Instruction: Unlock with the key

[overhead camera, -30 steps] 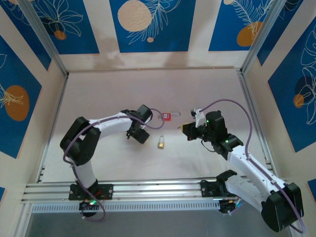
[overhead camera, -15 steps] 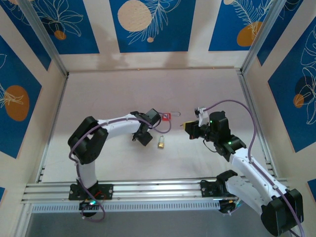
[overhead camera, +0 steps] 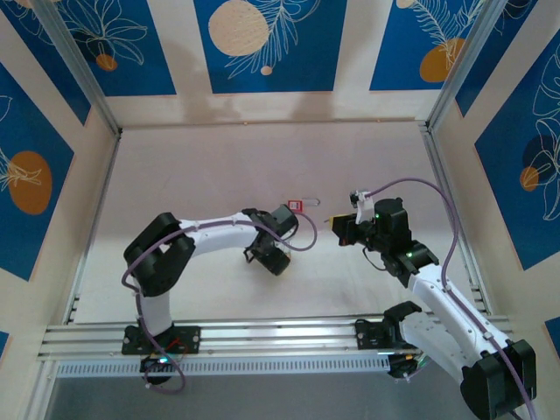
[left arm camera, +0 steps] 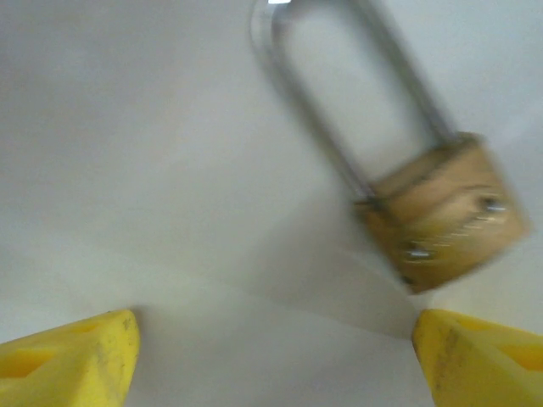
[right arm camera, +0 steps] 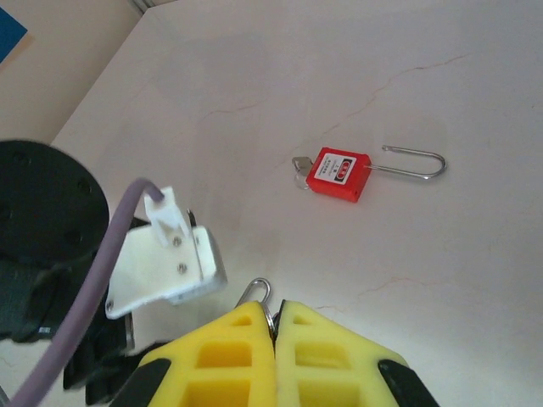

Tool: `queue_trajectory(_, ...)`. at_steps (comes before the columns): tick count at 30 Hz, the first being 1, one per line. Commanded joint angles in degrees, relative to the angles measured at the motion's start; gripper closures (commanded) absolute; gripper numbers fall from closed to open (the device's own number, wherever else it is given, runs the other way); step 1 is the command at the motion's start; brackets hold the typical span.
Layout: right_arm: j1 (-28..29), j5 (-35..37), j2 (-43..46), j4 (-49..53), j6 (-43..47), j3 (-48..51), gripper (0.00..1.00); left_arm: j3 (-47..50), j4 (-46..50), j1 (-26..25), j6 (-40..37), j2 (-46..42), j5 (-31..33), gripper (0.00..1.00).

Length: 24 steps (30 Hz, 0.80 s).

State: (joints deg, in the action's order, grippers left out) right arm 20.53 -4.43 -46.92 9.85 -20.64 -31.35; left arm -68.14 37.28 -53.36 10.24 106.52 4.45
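Looking down the left wrist view, you see the left gripper point(left arm camera: 273, 356) released, its yellow fingertips wide apart at the lower corners and touching nothing. The brass padlock point(left arm camera: 445, 216) lies on the table point(left arm camera: 127, 127) at the right of the frame, just above the right-hand fingertip. Its long silver shackle runs to the top edge; the picture is blurred. In the right wrist view your right gripper point(right arm camera: 273, 312) is clenched, with a small silver ring pinched at its tips, low centre. What hangs on that ring is hidden, so you cannot tell whether it is the key. The red padlock point(right arm camera: 338, 174) lies right of centre, apart from the right gripper.
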Motion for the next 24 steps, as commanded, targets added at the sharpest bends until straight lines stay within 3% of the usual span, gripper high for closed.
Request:
queue_trajectory(1, -0.31, 1.00, 1.25, 0.54, -0.68, 0.72, 1.00, -0.52, -0.65, -1.72, 1.58, 2.15, -5.78, 0.15)
queue_trajectory(9, -0.55, 1.61, 1.69, 0.65, -0.85, 1.09, 1.00, -2.04, -2.30, -2.01, 2.19, 2.51, -4.50, 0.15)
queue_trajectory(16, -1.53, 3.02, 2.26, 1.27, -1.35, 1.29, 1.00, -1.32, -8.24, -1.94, 7.23, 0.14, -18.06, 0.17)
queue_trajectory(24, -3.65, 3.39, 2.79, 1.58, -2.54, 1.68, 1.00, -1.26, -9.96, -1.92, 11.45, -2.25, -24.23, 0.19)
